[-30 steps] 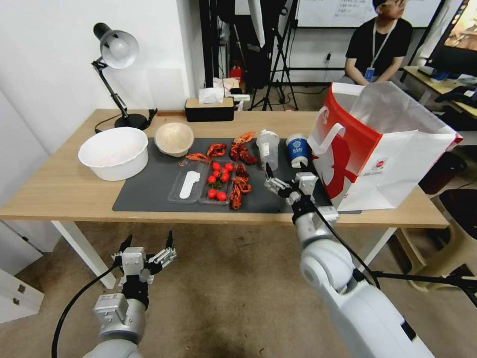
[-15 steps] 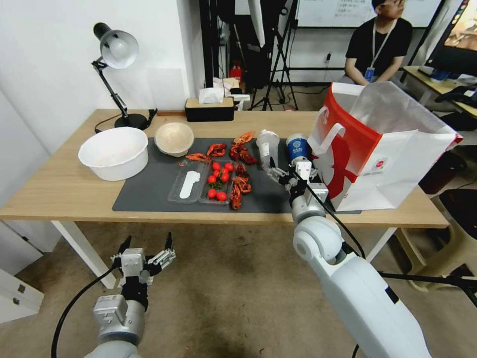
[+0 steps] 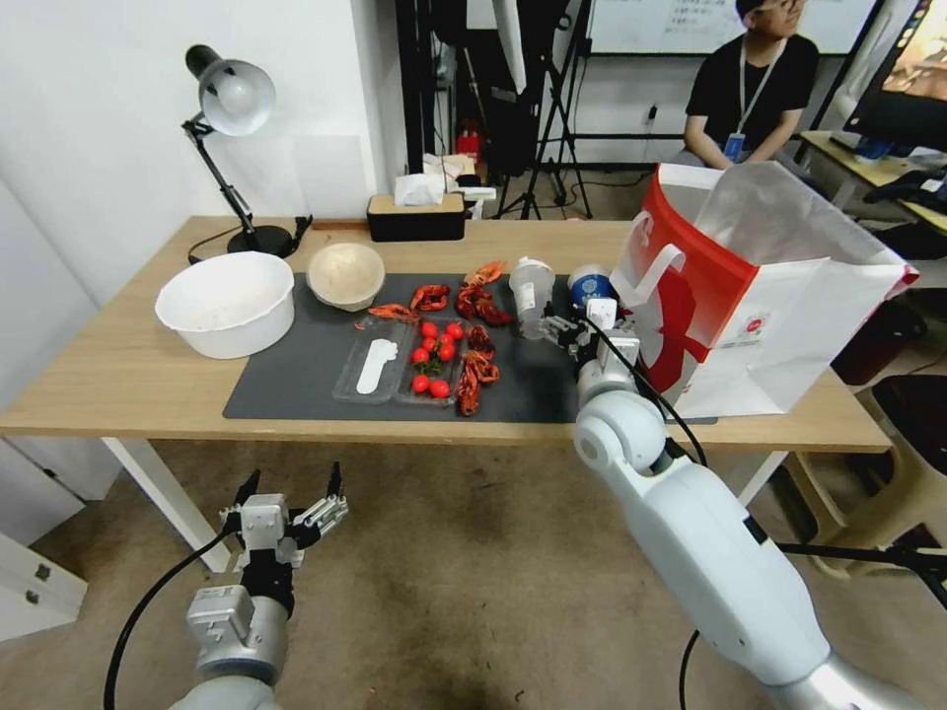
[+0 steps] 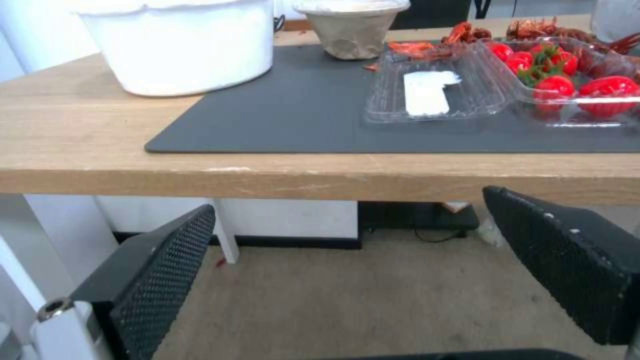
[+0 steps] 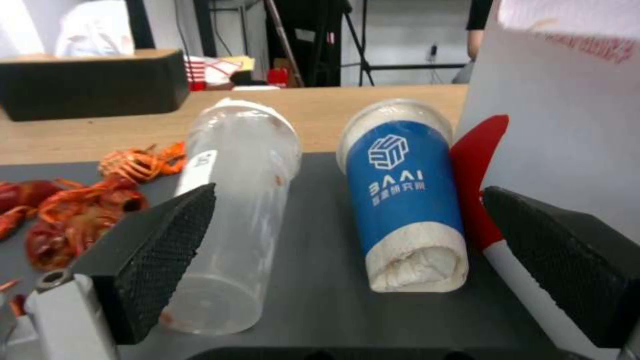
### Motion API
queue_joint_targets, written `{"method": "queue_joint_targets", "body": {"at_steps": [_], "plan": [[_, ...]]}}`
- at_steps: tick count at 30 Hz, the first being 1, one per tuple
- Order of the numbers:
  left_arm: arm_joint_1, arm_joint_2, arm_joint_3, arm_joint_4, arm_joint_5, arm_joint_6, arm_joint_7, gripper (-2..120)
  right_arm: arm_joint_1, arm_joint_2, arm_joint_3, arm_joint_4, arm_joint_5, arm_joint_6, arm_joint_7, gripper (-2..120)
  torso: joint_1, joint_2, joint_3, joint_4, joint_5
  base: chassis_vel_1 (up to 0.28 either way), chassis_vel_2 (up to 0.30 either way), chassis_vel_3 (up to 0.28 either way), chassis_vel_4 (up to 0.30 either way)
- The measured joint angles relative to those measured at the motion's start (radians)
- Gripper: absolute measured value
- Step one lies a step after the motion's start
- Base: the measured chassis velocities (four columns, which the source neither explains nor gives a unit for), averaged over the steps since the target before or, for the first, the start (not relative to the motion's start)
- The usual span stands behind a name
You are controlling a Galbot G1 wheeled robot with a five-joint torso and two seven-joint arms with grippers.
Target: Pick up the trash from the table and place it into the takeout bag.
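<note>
Nearest, the left gripper (image 3: 288, 493) is hanging spread wide below the table (image 3: 118, 375) edge, while farther on the right gripper (image 3: 577, 322) is hovering fully splayed before the blue cup (image 5: 403, 195) and clear cup (image 5: 230, 210), beside the takeout bag (image 3: 750, 325).

Light wood table (image 3: 118, 380) under a matt grey mat (image 3: 296, 380); clear plastic cup (image 5: 230, 210); glossy paper takeout bag (image 3: 779, 325).
</note>
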Motion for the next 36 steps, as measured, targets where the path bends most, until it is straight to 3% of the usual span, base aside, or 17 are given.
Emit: {"method": "queue_joint_targets", "body": {"at_steps": [20, 36], "plan": [[0.000, 0.001, -0.001, 0.005, 0.000, -0.002, 0.000, 100, 0.093, 0.032, -0.009, -0.104, 0.096, -0.082, 0.126, 100, 0.000, 0.000, 0.000, 0.0000, 0.0000, 0.000, 0.000, 0.000, 0.000], [-0.003, 0.006, -0.001, 0.005, 0.000, -0.006, 0.000, 100, 0.139, 0.060, -0.024, -0.181, 0.119, -0.104, 0.109, 100, 0.000, 0.000, 0.000, 0.0000, 0.0001, 0.000, 0.000, 0.000, 0.000]]}}
